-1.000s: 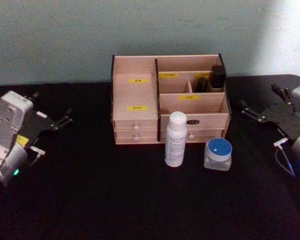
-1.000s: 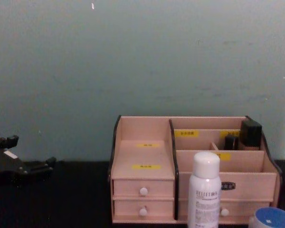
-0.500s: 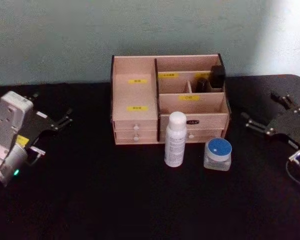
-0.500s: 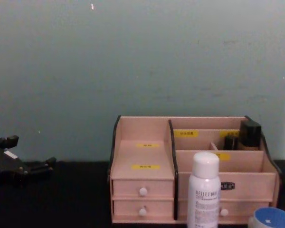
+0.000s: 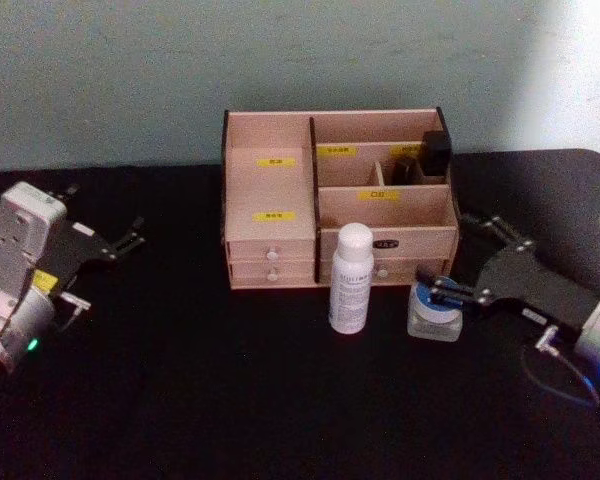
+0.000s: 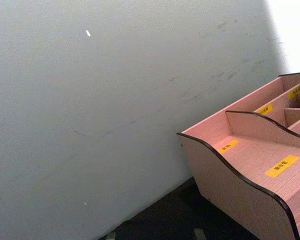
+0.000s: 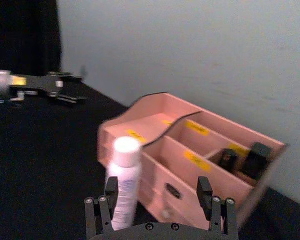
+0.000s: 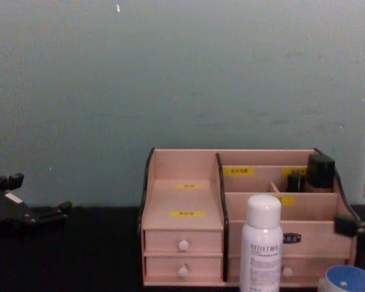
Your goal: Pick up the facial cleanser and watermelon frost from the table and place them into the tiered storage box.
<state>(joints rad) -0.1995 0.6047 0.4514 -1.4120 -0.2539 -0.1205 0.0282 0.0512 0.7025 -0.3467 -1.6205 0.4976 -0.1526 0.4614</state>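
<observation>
On the table: a pale pinkish-wood tiered storage box (image 5: 270, 185) with black side edges, yellow labels and white-knobbed drawers stands mid-way across the black tabletop (image 5: 230, 400), its back to a grey-green wall.
Bottle: the facial cleanser (image 5: 351, 285), a tall slim white cylinder with a rounded cap and grey print, stands upright on the cloth just in front of the drawers, outside every compartment.
Jar: the watermelon frost (image 5: 432, 322), a short clear jar with a blue-topped, white-rimmed lid, stands just right of the bottle and apart from it, also in front of the box.
Right arm: the black right gripper (image 5: 445, 252) reaches in from the right with its fingers spread wide. From the head, one finger crosses over the jar's lid and the other lies near the box's right front corner. From the chest, the fingertips sit higher than the lid.
Left arm: the left gripper (image 5: 105, 210) sits well left of the box, fingers spread, holding nothing.
Back compartment: two small dark bottles (image 5: 435, 152) stand in the box's rear right section.
</observation>
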